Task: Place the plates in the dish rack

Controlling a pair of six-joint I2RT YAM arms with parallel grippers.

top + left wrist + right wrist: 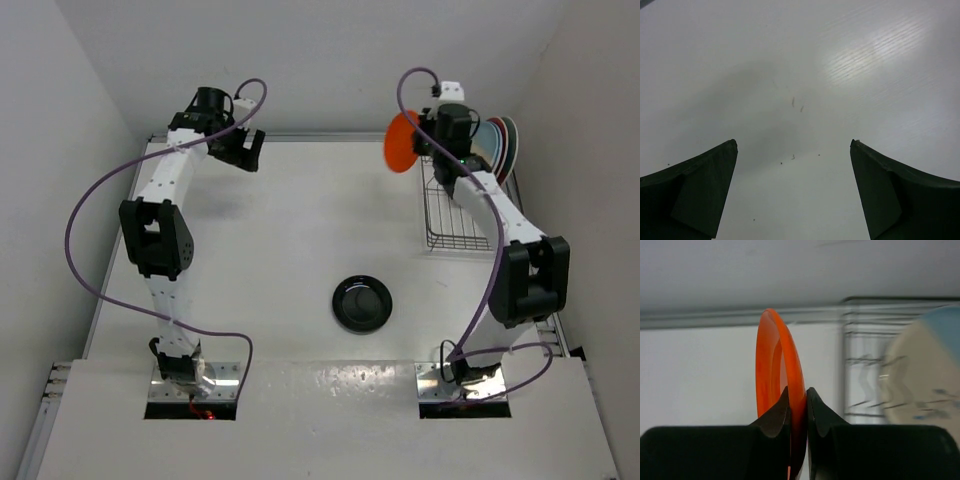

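My right gripper (424,140) is shut on the rim of the small orange plate (401,143) and holds it on edge in the air, just left of the dish rack (452,222) at the table's back right. In the right wrist view the orange plate (775,370) stands upright between my fingertips (799,392), with the rack (860,360) to its right. Several plates (500,148) stand upright in the rack's far end; the cream-and-blue one (925,375) shows nearest. The small black plate (362,302) lies flat mid-table. My left gripper (247,150) is open and empty at the back left.
White walls close in on the table at the back and both sides. The near part of the rack shows bare wire dividers. A purple cable (95,200) loops beside each arm. The left wrist view shows only bare white table (800,90).
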